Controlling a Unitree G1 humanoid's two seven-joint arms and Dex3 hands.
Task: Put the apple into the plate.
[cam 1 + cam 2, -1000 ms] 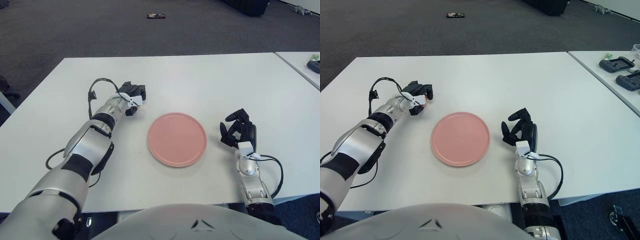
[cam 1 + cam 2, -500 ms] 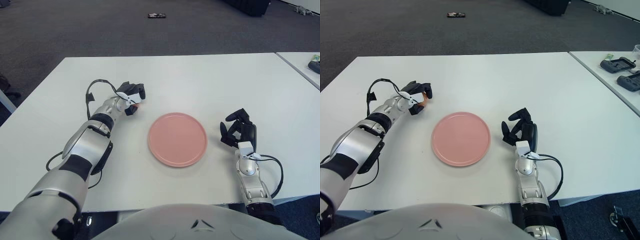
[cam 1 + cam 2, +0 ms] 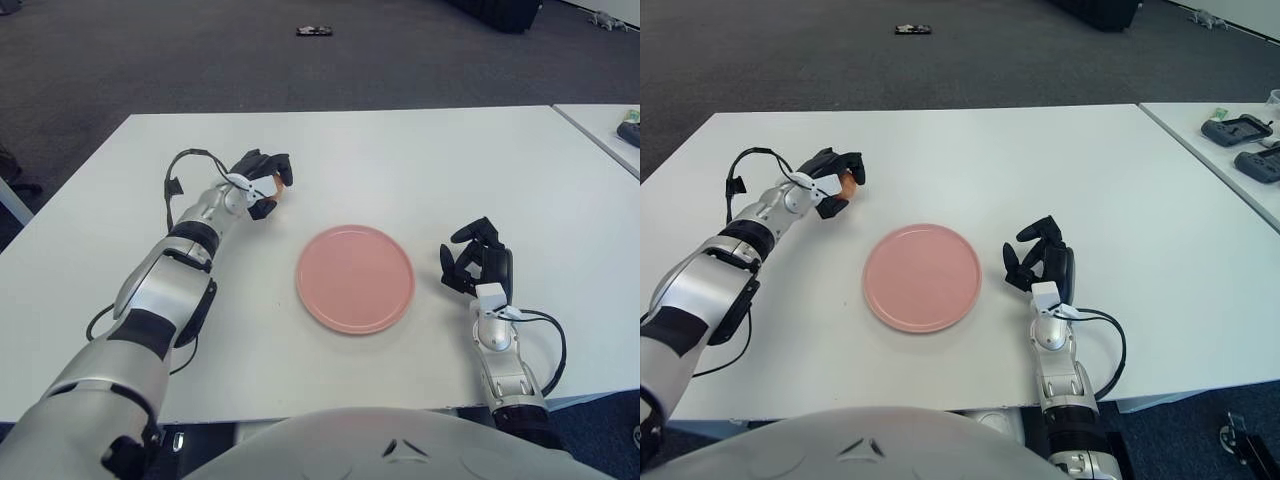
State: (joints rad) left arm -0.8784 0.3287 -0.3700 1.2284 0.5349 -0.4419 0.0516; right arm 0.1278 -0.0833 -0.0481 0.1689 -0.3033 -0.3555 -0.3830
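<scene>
While around the apple (image 3: 847, 184), left hand (image 3: 833, 178), plate (image 3: 921, 277) unobstructed alongside.

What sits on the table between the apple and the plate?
Nothing: in both eye views bare table separates the apple, grasped by the left robot hand, from the plate.

Apple (image 3: 848, 185): small, orange-red, mostly hidden, only a sliver showing between dark fingers in the upper left of the frame. Enclosed by the left hand (image 3: 830, 181), up and to the left of the plate, apart from it. Whether lifted off the white table (image 3: 1060, 170) or touching it: cannot tell.

Plate (image 3: 921, 277): round, flat, pale pink, shallow raised rim, nothing on it. Lies level on the table at the centre of the frame, slightly below the middle, between the two arms, touching neither.
</scene>
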